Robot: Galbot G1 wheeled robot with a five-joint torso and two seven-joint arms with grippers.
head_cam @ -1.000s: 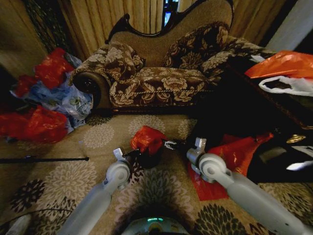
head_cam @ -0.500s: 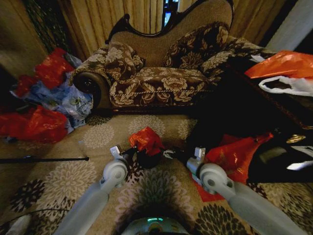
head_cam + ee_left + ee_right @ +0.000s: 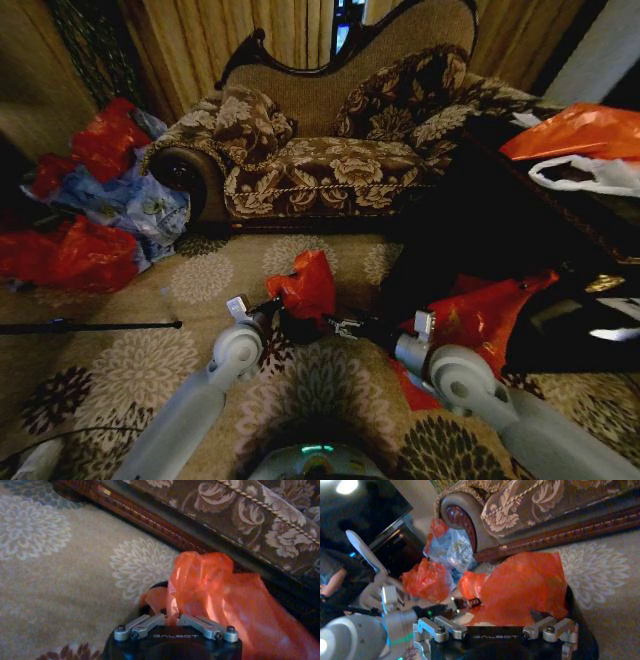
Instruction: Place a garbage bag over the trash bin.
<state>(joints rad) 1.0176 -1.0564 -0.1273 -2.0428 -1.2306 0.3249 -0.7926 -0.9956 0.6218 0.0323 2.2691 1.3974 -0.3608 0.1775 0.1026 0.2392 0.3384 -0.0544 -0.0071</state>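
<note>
Two grippers work the garbage bag [image 3: 305, 285] over the trash bin [image 3: 303, 325] on the carpet before the sofa [image 3: 330, 150]: your left gripper [image 3: 171, 621] is clenched on the film; the right gripper [image 3: 496, 627] stands spread. You'd best draw the edge evenly past the rim.
</note>
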